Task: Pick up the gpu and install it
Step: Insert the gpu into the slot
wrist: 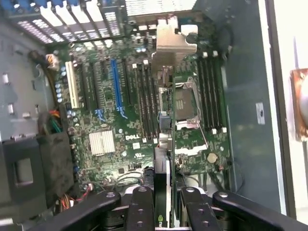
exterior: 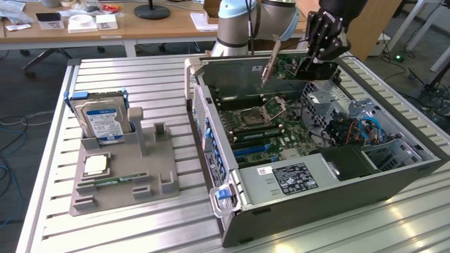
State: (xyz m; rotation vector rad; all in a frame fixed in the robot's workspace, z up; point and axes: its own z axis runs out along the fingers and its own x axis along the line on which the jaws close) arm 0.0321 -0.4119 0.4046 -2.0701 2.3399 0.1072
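Observation:
The gpu [exterior: 287, 64] hangs in the air above the back of the open computer case [exterior: 316, 184], its silver bracket [exterior: 270, 62] pointing toward the exterior view's left. My gripper [exterior: 313, 67] is shut on the card's other end. In the wrist view the gpu [wrist: 163, 125] is seen edge-on, running from between my black fingers [wrist: 142, 207] out to its bracket [wrist: 173, 41]. Below it lies the green motherboard [wrist: 120, 120] with its blue slot [wrist: 115, 89] and black slots beside it. The card is apart from the board.
On the exterior view's left, a grey fixture [exterior: 158, 158] holds a hard drive [exterior: 102, 122], a CPU [exterior: 96, 165] and a memory stick [exterior: 113, 181]. Inside the case are the CPU socket [exterior: 254, 115], cables [exterior: 351, 129] and a silver-grey power supply [exterior: 348, 161]. Desks stand behind.

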